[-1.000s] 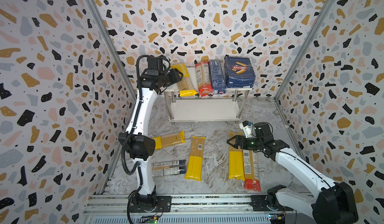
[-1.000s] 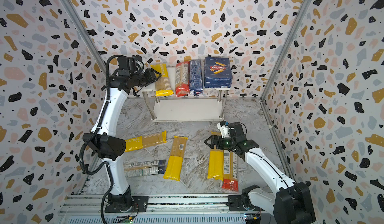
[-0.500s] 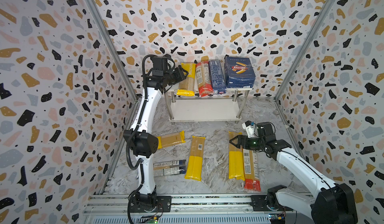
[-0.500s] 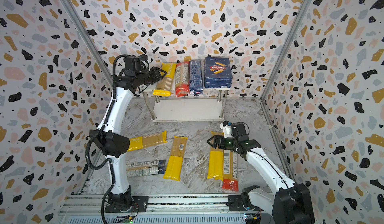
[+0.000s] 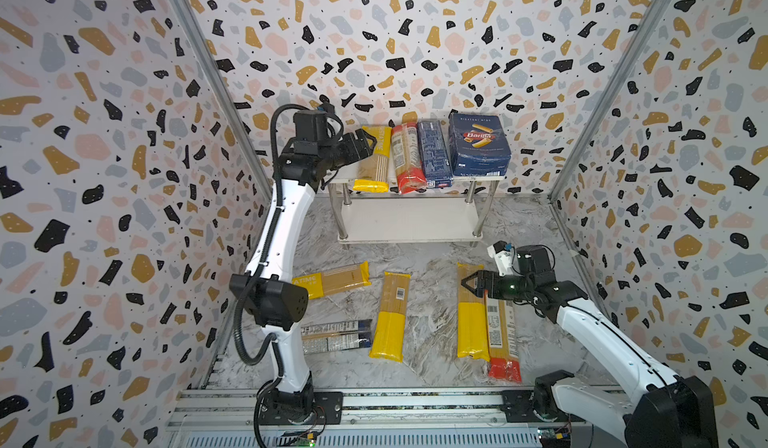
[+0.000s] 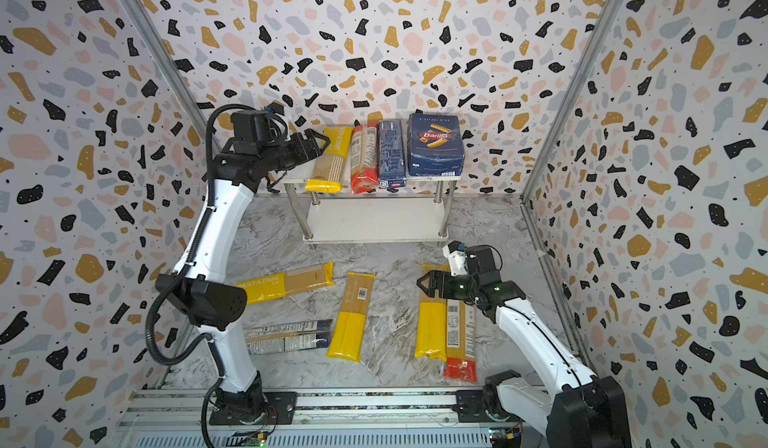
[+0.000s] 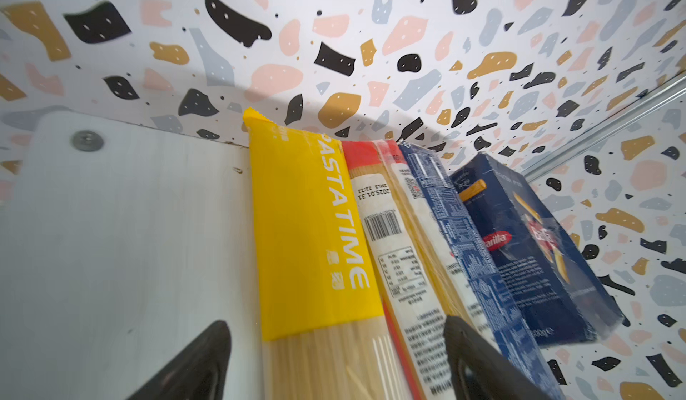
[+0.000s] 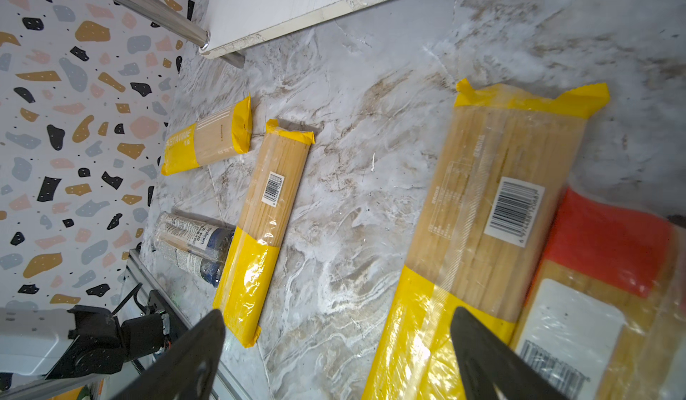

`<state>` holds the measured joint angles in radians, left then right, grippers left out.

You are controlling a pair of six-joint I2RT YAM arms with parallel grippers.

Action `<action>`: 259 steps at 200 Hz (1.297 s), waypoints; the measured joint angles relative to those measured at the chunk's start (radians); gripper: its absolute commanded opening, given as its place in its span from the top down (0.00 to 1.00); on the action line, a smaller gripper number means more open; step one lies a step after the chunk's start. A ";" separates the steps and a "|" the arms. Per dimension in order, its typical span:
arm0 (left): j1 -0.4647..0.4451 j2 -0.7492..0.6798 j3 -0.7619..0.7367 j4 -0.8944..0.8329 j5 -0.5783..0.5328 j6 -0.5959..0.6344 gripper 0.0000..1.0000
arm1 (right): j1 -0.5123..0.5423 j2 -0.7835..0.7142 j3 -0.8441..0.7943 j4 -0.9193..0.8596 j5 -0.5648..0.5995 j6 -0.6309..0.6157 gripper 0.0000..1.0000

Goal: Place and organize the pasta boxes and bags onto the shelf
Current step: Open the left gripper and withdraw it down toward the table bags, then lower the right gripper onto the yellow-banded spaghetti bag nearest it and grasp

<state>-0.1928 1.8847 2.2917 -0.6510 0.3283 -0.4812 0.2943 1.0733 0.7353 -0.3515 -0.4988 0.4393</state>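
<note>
Left gripper (image 7: 334, 357): jaws spread wide, nothing clamped; held up at the left end of the top board.
Shelf (image 5: 407, 219): two white rectangular boards on four shiny chrome tube legs.
Shelved yellow bag (image 7: 312, 231): flat on the top board, right in front of the left gripper and between its fingers (image 7: 196, 364). Neither finger is seen pressing it. Opaque yellow film, white PASTATIME lettering, clear window over pale straight strands.
Shelved red-ended bag (image 5: 405, 157): touches that bag on the side away from the left gripper. Clear crinkly film, red ends, white barcode label.
Narrow box (image 5: 434, 153): next one out; long dark blue card with fine white print.
Wide box (image 5: 478, 144): farthest from the left gripper; dark blue card, red Barilla logo, rigatoni picture.
Right gripper (image 8: 334, 342): jaws wide, empty, low over the worktop (image 5: 432, 284), which is smooth with a grey-white marble print.
Near yellow bag (image 8: 493, 209): partly under the right gripper; yellow ends, clear middle, barcode sticker.
Loose red-ended bag (image 5: 500, 333): touching it, beneath the right wrist.
Middle yellow bag (image 5: 392, 317): well apart from the right gripper, towards the left arm.
Loose PASTATIME bag (image 5: 336, 279), blue-ended bag (image 5: 336, 336): beyond that, far below the left gripper.
</note>
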 measured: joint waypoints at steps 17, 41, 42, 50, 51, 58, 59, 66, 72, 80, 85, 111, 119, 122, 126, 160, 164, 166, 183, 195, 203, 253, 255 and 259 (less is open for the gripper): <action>0.000 -0.124 -0.120 0.038 -0.035 0.021 0.00 | 0.000 -0.009 0.000 -0.012 0.024 -0.006 0.03; 0.000 -0.336 -0.383 0.134 -0.095 0.034 0.00 | 0.000 -0.016 0.000 -0.041 0.067 -0.018 0.02; 0.000 -0.348 -0.401 0.138 -0.100 0.034 0.00 | 0.000 -0.016 0.000 -0.042 0.068 -0.019 0.02; 0.000 -0.416 -0.492 0.167 -0.121 0.036 0.00 | 0.001 -0.019 0.000 -0.051 0.085 -0.020 0.02; 0.000 -0.429 -0.509 0.171 -0.125 0.036 0.00 | 0.002 -0.019 0.000 -0.051 0.087 -0.020 0.02; 0.000 -0.487 -0.587 0.186 -0.142 0.038 0.00 | 0.006 -0.022 0.000 -0.060 0.102 -0.020 0.02; 0.000 -0.498 -0.602 0.190 -0.145 0.038 0.00 | 0.008 -0.023 0.000 -0.061 0.105 -0.020 0.02; 0.000 -0.553 -0.679 0.211 -0.161 0.040 0.00 | 0.013 -0.027 0.000 -0.070 0.121 -0.019 0.02; 0.000 -0.595 -0.738 0.220 -0.178 0.042 0.00 | 0.019 -0.032 0.000 -0.076 0.135 -0.019 0.02; 0.000 -0.652 -0.819 0.230 -0.200 0.042 0.00 | 0.033 -0.039 0.000 -0.085 0.156 -0.017 0.01; 0.000 -0.687 -0.869 0.232 -0.212 0.042 0.00 | 0.044 -0.044 0.000 -0.092 0.168 -0.014 0.02; -0.005 -0.843 -1.100 0.253 -0.236 0.026 0.00 | 0.117 -0.070 0.000 -0.110 0.231 0.010 0.02; -0.010 -0.882 -1.162 0.258 -0.234 0.017 0.00 | 0.139 -0.074 0.000 -0.112 0.247 0.020 0.02; -0.013 -0.899 -1.189 0.264 -0.234 0.013 0.00 | 0.149 -0.075 0.000 -0.113 0.254 0.026 0.01; -0.017 -0.917 -1.218 0.265 -0.233 0.008 0.00 | 0.159 -0.076 0.000 -0.113 0.263 0.031 0.01; -0.073 -1.066 -1.452 0.285 -0.237 -0.047 0.00 | 0.237 -0.078 -0.006 -0.125 0.344 0.080 0.01; -0.080 -1.081 -1.475 0.286 -0.240 -0.054 0.00 | 0.242 -0.078 -0.009 -0.126 0.354 0.085 0.01; -0.082 -1.088 -1.485 0.286 -0.241 -0.056 0.00 | 0.245 -0.078 -0.011 -0.126 0.355 0.089 0.01; -0.100 -1.137 -1.556 0.286 -0.254 -0.068 0.00 | 0.259 -0.078 -0.035 -0.129 0.382 0.108 0.01; -0.104 -1.164 -1.595 0.288 -0.267 -0.077 0.00 | 0.266 -0.078 -0.057 -0.137 0.401 0.122 0.01; -0.106 -1.176 -1.616 0.291 -0.271 -0.081 0.00 | 0.269 -0.078 -0.073 -0.145 0.414 0.132 0.01; -0.170 -1.193 -1.734 0.351 -0.291 -0.115 0.00 | 0.314 -0.084 -0.159 -0.171 0.460 0.204 0.02; -0.176 -1.193 -1.738 0.353 -0.294 -0.116 0.00 | 0.317 -0.084 -0.161 -0.171 0.462 0.207 0.02; -0.188 -1.192 -1.746 0.358 -0.298 -0.119 0.00 | 0.322 -0.083 -0.165 -0.171 0.465 0.212 0.02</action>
<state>-0.3805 0.6922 0.5453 -0.2928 0.0303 -0.5999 0.6167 0.9905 0.5701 -0.5220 -0.0341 0.6510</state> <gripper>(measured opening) 0.996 0.985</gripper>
